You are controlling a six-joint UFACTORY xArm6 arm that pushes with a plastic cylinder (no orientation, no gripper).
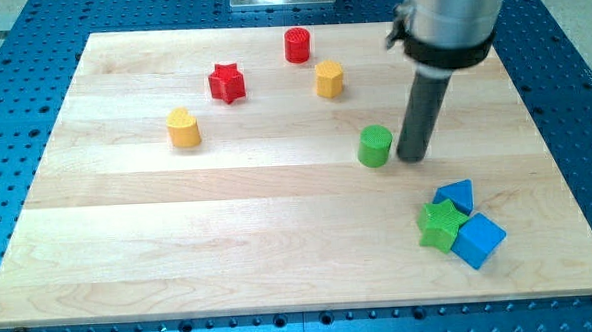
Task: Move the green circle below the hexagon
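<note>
The green circle (374, 146) stands on the wooden board right of centre. My tip (412, 158) is just to its right, very close, a small gap showing. The yellow hexagon (329, 78) stands above and to the left of the green circle, near the view's top. The rod rises up to the arm's grey body at the view's top right.
A red cylinder (297, 45) stands near the top, a red star (227, 83) left of the hexagon, a yellow heart (183, 128) further left. At the lower right a green star (441, 225), a blue triangle (456, 195) and a blue cube (477, 240) cluster together.
</note>
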